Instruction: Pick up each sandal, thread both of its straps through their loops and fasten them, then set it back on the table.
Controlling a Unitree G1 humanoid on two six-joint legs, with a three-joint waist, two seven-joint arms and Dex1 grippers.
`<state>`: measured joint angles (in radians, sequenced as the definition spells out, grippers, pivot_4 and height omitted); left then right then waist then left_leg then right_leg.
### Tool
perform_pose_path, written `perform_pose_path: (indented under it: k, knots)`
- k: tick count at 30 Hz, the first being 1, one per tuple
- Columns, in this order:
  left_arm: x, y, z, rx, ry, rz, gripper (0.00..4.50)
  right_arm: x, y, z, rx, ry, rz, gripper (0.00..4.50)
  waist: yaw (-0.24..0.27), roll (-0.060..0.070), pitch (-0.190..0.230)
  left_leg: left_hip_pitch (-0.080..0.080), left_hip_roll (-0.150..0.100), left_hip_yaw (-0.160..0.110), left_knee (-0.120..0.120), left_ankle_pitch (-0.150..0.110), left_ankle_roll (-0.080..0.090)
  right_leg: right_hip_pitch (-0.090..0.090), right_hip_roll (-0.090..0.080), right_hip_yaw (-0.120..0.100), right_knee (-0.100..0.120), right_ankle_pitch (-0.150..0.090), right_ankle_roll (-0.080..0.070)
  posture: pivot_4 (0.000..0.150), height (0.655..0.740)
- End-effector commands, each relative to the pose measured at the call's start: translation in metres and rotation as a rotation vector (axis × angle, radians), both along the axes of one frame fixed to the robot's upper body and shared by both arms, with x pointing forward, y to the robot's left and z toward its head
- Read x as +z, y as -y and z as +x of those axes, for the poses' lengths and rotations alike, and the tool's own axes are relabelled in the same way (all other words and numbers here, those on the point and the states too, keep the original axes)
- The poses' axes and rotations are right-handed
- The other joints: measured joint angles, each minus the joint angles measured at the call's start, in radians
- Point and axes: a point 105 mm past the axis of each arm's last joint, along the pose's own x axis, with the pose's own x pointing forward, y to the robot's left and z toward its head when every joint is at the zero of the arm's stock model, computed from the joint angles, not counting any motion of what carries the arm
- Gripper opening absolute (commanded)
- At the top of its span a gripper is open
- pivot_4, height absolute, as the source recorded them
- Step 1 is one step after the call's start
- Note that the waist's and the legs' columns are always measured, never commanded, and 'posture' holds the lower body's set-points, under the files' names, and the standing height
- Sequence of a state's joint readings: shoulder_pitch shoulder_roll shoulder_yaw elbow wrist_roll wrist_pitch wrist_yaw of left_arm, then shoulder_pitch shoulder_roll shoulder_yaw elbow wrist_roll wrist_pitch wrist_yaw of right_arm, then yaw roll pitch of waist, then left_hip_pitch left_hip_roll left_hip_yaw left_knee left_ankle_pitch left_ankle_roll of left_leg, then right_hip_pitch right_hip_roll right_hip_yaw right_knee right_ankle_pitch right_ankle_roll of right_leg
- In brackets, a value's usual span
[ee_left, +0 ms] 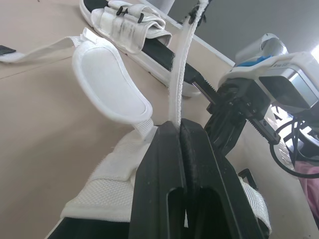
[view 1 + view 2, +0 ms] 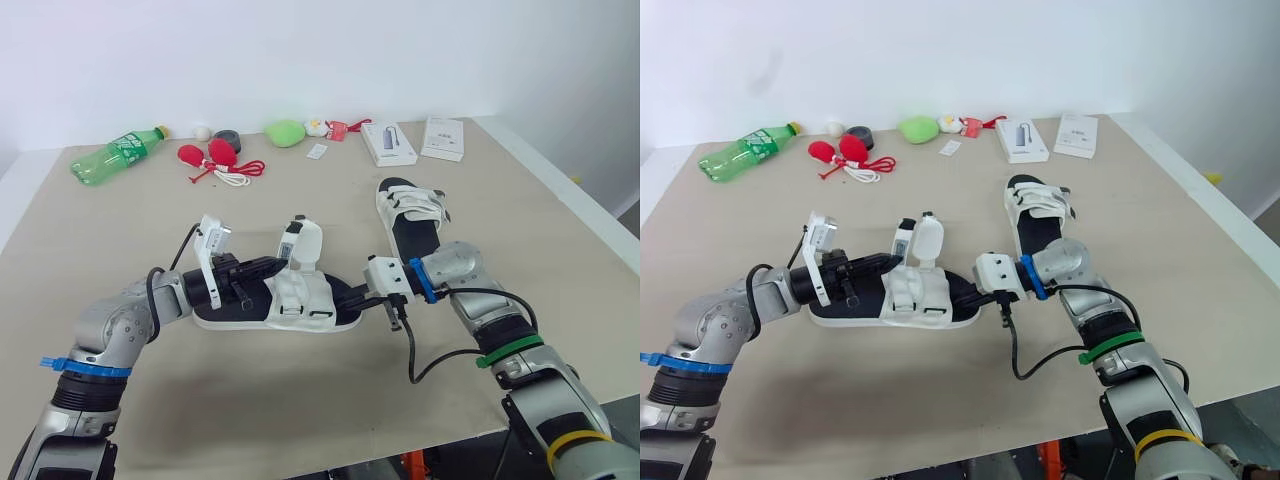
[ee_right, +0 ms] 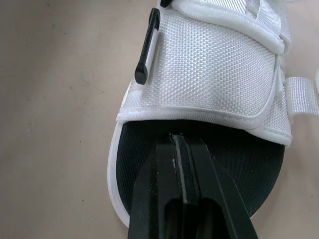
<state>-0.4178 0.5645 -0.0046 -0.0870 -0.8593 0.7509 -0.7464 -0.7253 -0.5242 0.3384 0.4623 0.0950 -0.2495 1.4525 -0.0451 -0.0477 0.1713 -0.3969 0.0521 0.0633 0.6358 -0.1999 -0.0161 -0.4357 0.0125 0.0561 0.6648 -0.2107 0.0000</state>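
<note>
Currently sandal (image 2: 300, 300) lies lengthwise between grippers: left gripper (image 2: 270, 266) pinches 1 upright strap (image 1: 182, 64), right gripper (image 2: 352, 298) closed at toe

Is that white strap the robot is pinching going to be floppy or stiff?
Probably bendy but not limp: the strap stands upright on its own above the shut left gripper. It looks thin, so it is likely light. The padded flap beside it holds a curved shape, so that seems stiffer.

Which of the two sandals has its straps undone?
The near sandal, whose strap the left claw pinches upright; the far sandal has straps lying flat across it.
</note>
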Motion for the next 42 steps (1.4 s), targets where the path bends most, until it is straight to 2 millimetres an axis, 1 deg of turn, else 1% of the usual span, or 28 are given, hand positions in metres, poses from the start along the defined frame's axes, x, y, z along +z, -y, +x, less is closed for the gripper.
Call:
perform_pose_path:
  k: [1,3,4,6,7,8,9,12,13,14,15,17,18,21,23,25,28,30,31,32,34,35,36,39,42]
  knots:
    - [-0.001,-0.005,0.005,0.018,0.005,0.045,0.03,-0.011,0.006,-0.001,-0.021,-0.019,-0.045,0.00,0.000,0.000,0.000,0.000,0.000,0.000,0.000,0.000,0.000,0.000,0.000,0.000,0.000,0.000,0.000,0.150,0.7400]
    - [-0.005,-0.006,0.006,0.024,-0.017,0.053,0.03,-0.011,0.005,-0.001,-0.021,-0.019,-0.042,0.00,0.000,0.000,0.000,0.000,0.000,0.000,0.000,0.000,0.000,0.000,0.000,0.000,0.000,0.000,0.000,0.150,0.7400]
    - [-0.006,-0.007,0.006,0.028,-0.023,0.059,0.46,-0.011,0.005,-0.001,-0.022,-0.019,-0.041,0.00,0.000,0.000,0.000,0.000,0.000,0.000,0.000,0.000,0.000,0.000,0.000,0.000,0.000,0.000,0.000,0.150,0.7400]
    - [-0.010,-0.011,0.008,0.041,-0.035,0.072,0.78,-0.011,0.005,-0.001,-0.024,-0.019,-0.040,0.00,0.000,0.000,0.000,0.000,0.000,0.000,0.000,0.000,0.000,0.000,0.000,0.000,0.000,0.000,0.000,0.150,0.7400]
    - [-0.013,-0.014,0.009,0.055,-0.040,0.080,1.43,-0.011,0.005,-0.001,-0.025,-0.019,-0.040,0.00,0.000,0.000,0.000,0.000,0.000,0.000,0.000,0.000,0.000,0.000,0.000,0.000,0.000,0.000,0.000,0.150,0.7400]
    - [-0.014,-0.016,0.012,0.071,-0.043,0.084,1.89,-0.012,0.005,-0.001,-0.026,-0.019,-0.041,0.00,0.000,0.000,0.000,0.000,0.000,0.000,0.000,0.000,0.000,0.000,0.000,0.000,0.000,0.000,0.000,0.150,0.7400]
    - [-0.014,-0.019,0.013,0.081,-0.045,0.081,2.00,-0.012,0.006,-0.001,-0.027,-0.020,-0.042,0.00,0.000,0.000,0.000,0.000,0.000,0.000,0.000,0.000,0.000,0.000,0.000,0.000,0.000,0.000,0.000,0.150,0.7400]
    - [-0.009,-0.023,0.016,0.098,-0.022,0.073,3.33,-0.011,0.006,0.000,-0.029,-0.020,-0.043,0.00,0.000,0.000,0.000,0.000,0.000,0.000,0.000,0.000,0.000,0.000,0.000,0.000,0.000,0.000,0.000,0.150,0.7400]
    - [-0.007,-0.024,0.017,0.100,-0.010,0.078,3.63,-0.011,0.006,0.001,-0.030,-0.019,-0.044,0.00,0.000,0.000,0.000,0.000,0.000,0.000,0.000,0.000,0.000,0.000,0.000,0.000,0.000,0.000,0.000,0.150,0.7400]
    - [-0.005,-0.027,0.018,0.101,0.014,0.098,4.18,-0.011,0.006,0.001,-0.031,-0.019,-0.044,0.00,0.000,0.000,0.000,0.000,0.000,0.000,0.000,0.000,0.000,0.000,0.000,0.000,0.000,0.000,0.000,0.150,0.7400]
    - [-0.002,-0.029,0.019,0.098,0.040,0.119,4.47,-0.011,0.007,0.001,-0.032,-0.018,-0.044,0.00,0.000,0.000,0.000,0.000,0.000,0.000,0.000,0.000,0.000,0.000,0.000,0.000,0.000,0.000,0.000,0.150,0.7400]
    - [0.009,-0.032,0.022,0.086,0.085,0.136,4.47,-0.010,0.007,0.002,-0.033,-0.016,-0.045,0.00,0.000,0.000,0.000,0.000,0.000,0.000,0.000,0.000,0.000,0.000,0.000,0.000,0.000,0.000,-0.001,0.150,0.7400]
    - [0.017,-0.030,0.022,0.068,0.103,0.121,4.47,-0.010,0.007,0.003,-0.034,-0.015,-0.045,0.00,0.000,0.000,0.000,0.000,0.000,0.000,0.000,0.000,0.000,0.000,0.000,0.000,0.000,-0.001,-0.002,0.150,0.7400]
    - [0.039,-0.019,0.017,-0.007,0.153,0.093,4.47,-0.009,0.006,0.004,-0.034,-0.011,-0.046,0.00,0.000,0.000,0.000,0.000,0.000,0.000,0.000,0.000,0.000,0.000,0.000,0.000,0.000,-0.001,-0.003,0.150,0.7400]
    - [0.044,-0.009,0.012,-0.064,0.149,0.078,4.47,-0.008,0.005,0.006,-0.035,-0.008,-0.044,0.00,-0.002,0.000,0.000,0.000,0.000,0.000,0.000,0.000,0.000,0.000,0.000,0.000,0.000,-0.001,-0.002,0.150,0.7400]
    - [0.042,0.000,0.006,-0.116,0.130,0.073,4.47,-0.007,0.004,0.006,-0.036,-0.006,-0.042,0.00,-0.005,0.000,0.000,0.000,0.000,0.001,0.000,0.000,0.000,0.000,0.000,0.001,0.000,0.001,0.001,0.150,0.7400]
    - [0.034,0.005,0.007,-0.126,0.083,0.041,3.68,-0.008,0.004,0.006,-0.036,-0.006,-0.041,0.00,-0.004,0.000,0.000,0.000,0.000,0.000,0.000,0.000,0.000,0.000,0.000,0.001,0.000,0.001,0.002,0.150,0.7400]
    - [0.028,0.006,0.012,-0.119,0.036,0.017,2.75,-0.009,0.005,0.005,-0.036,-0.007,-0.043,0.00,-0.004,0.000,0.000,0.000,0.000,0.000,0.000,0.000,0.000,0.000,0.000,0.000,0.000,0.001,0.002,0.150,0.7400]
    - [0.024,0.007,0.015,-0.120,0.009,0.013,2.12,-0.009,0.005,0.005,-0.036,-0.007,-0.044,0.00,-0.004,0.000,0.000,0.000,0.000,0.000,0.000,0.000,0.000,0.000,0.000,0.000,0.000,0.001,0.002,0.150,0.7400]
    - [0.022,0.007,0.015,-0.130,-0.017,0.006,1.82,-0.009,0.006,0.005,-0.036,-0.007,-0.046,0.00,-0.004,0.000,0.000,0.000,0.000,0.000,0.000,0.000,0.000,0.000,0.000,0.001,0.000,0.001,0.001,0.150,0.7400]
    - [0.018,0.007,0.017,-0.140,-0.071,-0.009,0.70,-0.009,0.006,0.006,-0.038,-0.007,-0.046,0.00,-0.005,0.000,0.000,0.000,-0.001,0.000,0.000,0.000,0.000,0.000,0.000,0.000,0.000,0.001,0.002,0.150,0.7400]
    - [0.014,0.005,0.020,-0.131,-0.100,-0.002,0.24,-0.009,0.006,0.006,-0.038,-0.006,-0.046,0.00,-0.004,0.000,0.000,0.000,-0.001,0.000,0.000,0.000,0.000,0.000,0.000,0.000,0.000,0.001,0.002,0.150,0.7400]
    - [0.009,0.002,0.023,-0.118,-0.121,0.012,0.06,-0.009,0.006,0.006,-0.039,-0.005,-0.046,0.00,-0.004,0.000,0.000,0.000,-0.001,-0.001,0.000,0.000,0.000,0.000,0.000,0.000,0.000,0.001,0.002,0.150,0.7400]
    - [-0.005,-0.007,0.033,-0.081,-0.147,0.053,0.06,-0.008,0.005,0.006,-0.040,-0.003,-0.043,0.00,-0.005,0.000,0.000,0.000,-0.001,0.000,0.000,0.000,0.000,0.000,0.000,0.000,0.000,0.001,0.002,0.150,0.7400]
    - [-0.016,-0.010,0.041,-0.046,-0.133,0.147,0.06,-0.008,0.005,0.006,-0.041,-0.003,-0.042,0.00,-0.004,0.000,0.000,0.000,-0.001,-0.001,0.000,0.000,0.000,0.000,0.000,0.000,0.000,0.001,0.002,0.150,0.7400]
